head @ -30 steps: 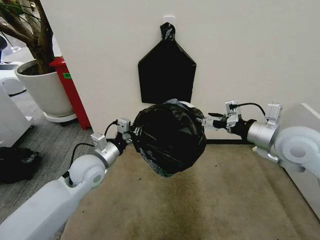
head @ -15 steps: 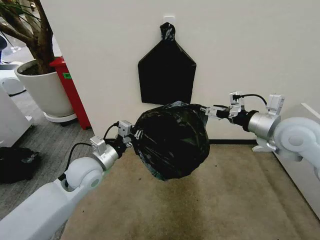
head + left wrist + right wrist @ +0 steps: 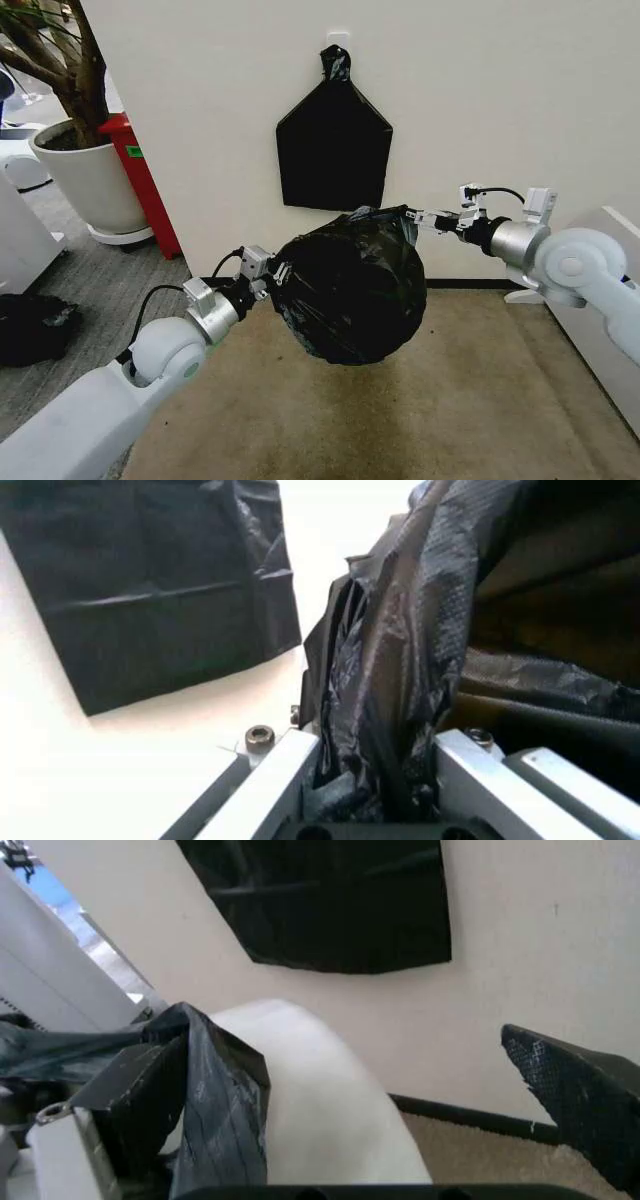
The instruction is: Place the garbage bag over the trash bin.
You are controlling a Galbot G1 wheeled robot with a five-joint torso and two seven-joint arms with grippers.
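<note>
The garbage bag point(image 3: 350, 293) is held up above the carpet point(image 3: 400, 420), just in front of the wall point(image 3: 520, 110), stretched between both arms and bulging round. In the right wrist view a white curved surface, prob. the trash bin point(image 3: 320, 1095), is seen just beside the bag film; how far the bag covers it can't be told.

Left claw point(image 3: 268, 277) is at the bag's left edge; in the left wrist view a bunched fold of the black plastic point(image 3: 385, 705) is pinched between its two metal fingers point(image 3: 270, 776).

Right claw point(image 3: 425, 220) is at the bag's upper right rim. In the right wrist view its fingers stand spread, w/ a flap of bag film point(image 3: 215, 1087) draped on one finger.

The flat knotted bag bundle point(image 3: 333, 140) is hung on the wall right behind. The large white plant pot point(image 3: 90, 185) w/ the tree is well apart at far left, a red stand point(image 3: 145, 185) beside it.
</note>
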